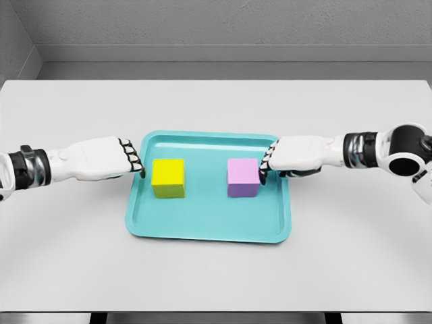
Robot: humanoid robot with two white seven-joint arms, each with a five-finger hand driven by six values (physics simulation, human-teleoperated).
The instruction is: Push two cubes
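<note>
A yellow cube (169, 177) sits in the left half of a teal tray (206, 226), and a purple cube (243, 177) sits in the right half. My left hand (132, 158) reaches in from the left, its fingers extended over the tray's left rim, a small gap from the yellow cube. My right hand (270, 162) comes in from the right with fingers extended, their tips at or touching the purple cube's right side. Neither hand holds anything.
The tray lies in the middle of a light grey table (216, 270). A grey wall runs behind the table's far edge.
</note>
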